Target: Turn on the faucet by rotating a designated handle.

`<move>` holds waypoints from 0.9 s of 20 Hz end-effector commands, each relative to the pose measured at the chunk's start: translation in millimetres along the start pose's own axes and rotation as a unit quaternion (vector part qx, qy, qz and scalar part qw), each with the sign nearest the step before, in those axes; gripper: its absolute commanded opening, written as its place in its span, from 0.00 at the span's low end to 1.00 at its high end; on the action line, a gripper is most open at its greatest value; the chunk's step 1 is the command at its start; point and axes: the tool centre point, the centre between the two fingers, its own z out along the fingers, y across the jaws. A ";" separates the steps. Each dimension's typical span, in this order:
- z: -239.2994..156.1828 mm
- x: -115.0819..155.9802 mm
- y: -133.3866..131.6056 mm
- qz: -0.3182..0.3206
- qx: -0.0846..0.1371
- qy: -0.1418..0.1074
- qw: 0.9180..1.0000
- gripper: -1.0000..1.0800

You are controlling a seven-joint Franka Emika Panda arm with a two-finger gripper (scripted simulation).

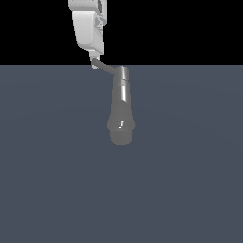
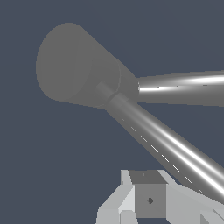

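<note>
My pincer [image 2: 151,199] fills the nearest edge of the wrist view, its pale blocky fingers [image 2: 114,204] set just beside the thin metal handle [image 2: 175,151], which runs away from them as a bright, glossy bar. I cannot tell from either view whether my pincer is released or clenched, nor whether the fingers truly press on the bar or only stand next to it; in the exterior view the tip [image 1: 95,63] meets the outer end of the handle [image 1: 106,67] with no gap that I can see. I judge the placement deliberate: working at the far end of the lever, away from its pivot, gives the longest arm for turning it, and coming at it from the side lets a sideways sweep do the work without a firm grip. Beyond the fingers, the handle slopes to the short round cap at the narrow end of the faucet [image 1: 122,107], where it is hinged. From that cap the grey body widens toward its broad, rounded end, which looks nearest to the exterior camera, the whole piece set on the dark blue-grey tabletop [image 1: 190,180], about midway across the exterior view. The handle juts toward the exterior view's left, at an angle to the body, so I judge the turning is still to be finished. Farthest off is only black background.
</note>
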 end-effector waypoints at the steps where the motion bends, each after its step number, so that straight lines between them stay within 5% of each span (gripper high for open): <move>1: -0.7 6.7 8.8 0.000 -0.004 0.001 1.000 0.00; 18: -13.3 36.7 41.5 -0.006 -0.006 0.000 1.000 0.00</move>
